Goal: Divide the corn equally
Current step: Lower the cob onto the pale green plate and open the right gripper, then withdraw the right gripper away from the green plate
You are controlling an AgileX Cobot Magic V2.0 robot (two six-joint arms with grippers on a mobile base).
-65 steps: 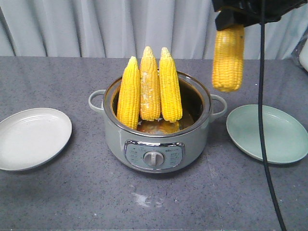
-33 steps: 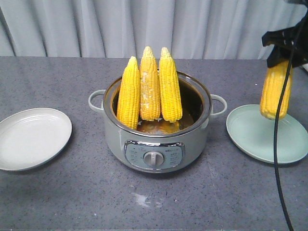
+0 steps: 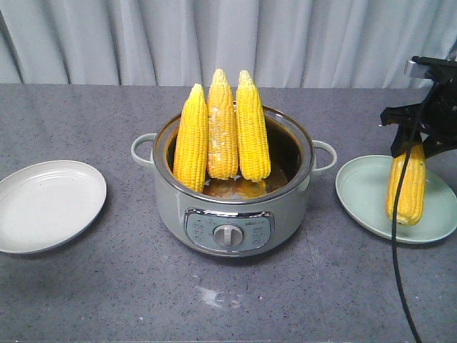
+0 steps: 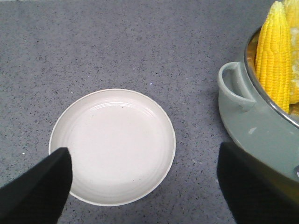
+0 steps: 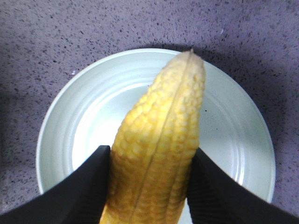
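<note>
Three corn cobs stand upright, tips up, in the grey-green cooker pot at the table's middle. A fourth corn cob hangs upright over the pale green plate on the right, its lower end at the plate's surface; contact is unclear. My right gripper is shut on its upper part. In the right wrist view the cob fills the gap between the black fingers above that plate. My left gripper hangs open over the bare white plate, with the pot's handle to its right.
The white plate lies at the table's left edge. A black cable hangs from the right arm down across the green plate and front right of the table. A grey curtain backs the table.
My right gripper has carried the cob from high beside the pot rightward and down onto the green plate. The three cobs in the pot have not moved.
</note>
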